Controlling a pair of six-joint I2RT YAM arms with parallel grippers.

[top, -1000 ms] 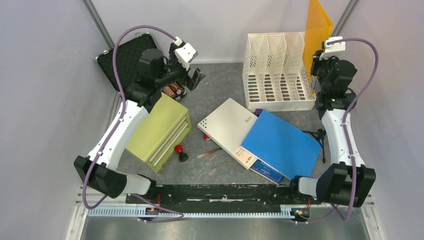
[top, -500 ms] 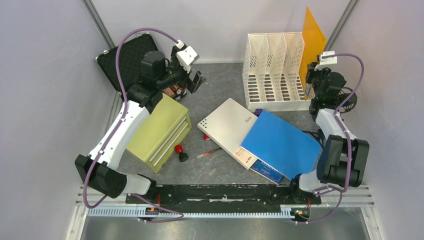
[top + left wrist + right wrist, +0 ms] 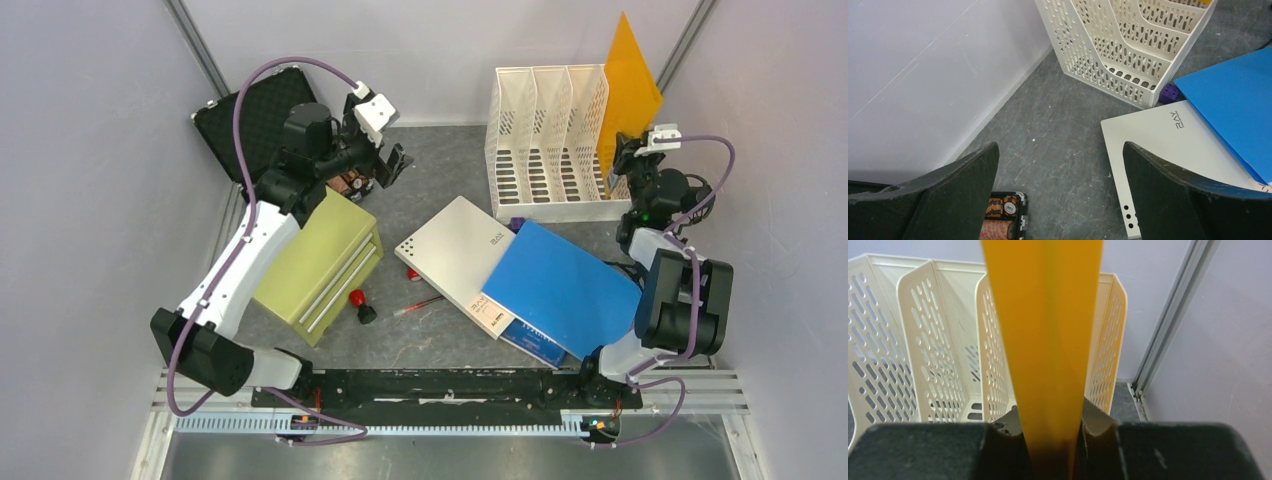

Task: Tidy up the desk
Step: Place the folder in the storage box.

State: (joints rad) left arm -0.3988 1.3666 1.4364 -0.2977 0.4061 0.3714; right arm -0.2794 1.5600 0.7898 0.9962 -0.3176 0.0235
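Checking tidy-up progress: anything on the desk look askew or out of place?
Yes. On the desk, the blue folder lies skewed across the white notebook, and a red pen lies loose beside them.

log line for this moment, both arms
left jaws: open, above desk | right jaws: shut on orange folder | place: right end of white file rack

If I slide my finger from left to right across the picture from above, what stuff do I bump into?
Black case → yellow-green drawer cabinet → white folder → blue folder → orange folder, pinched in the right gripper.
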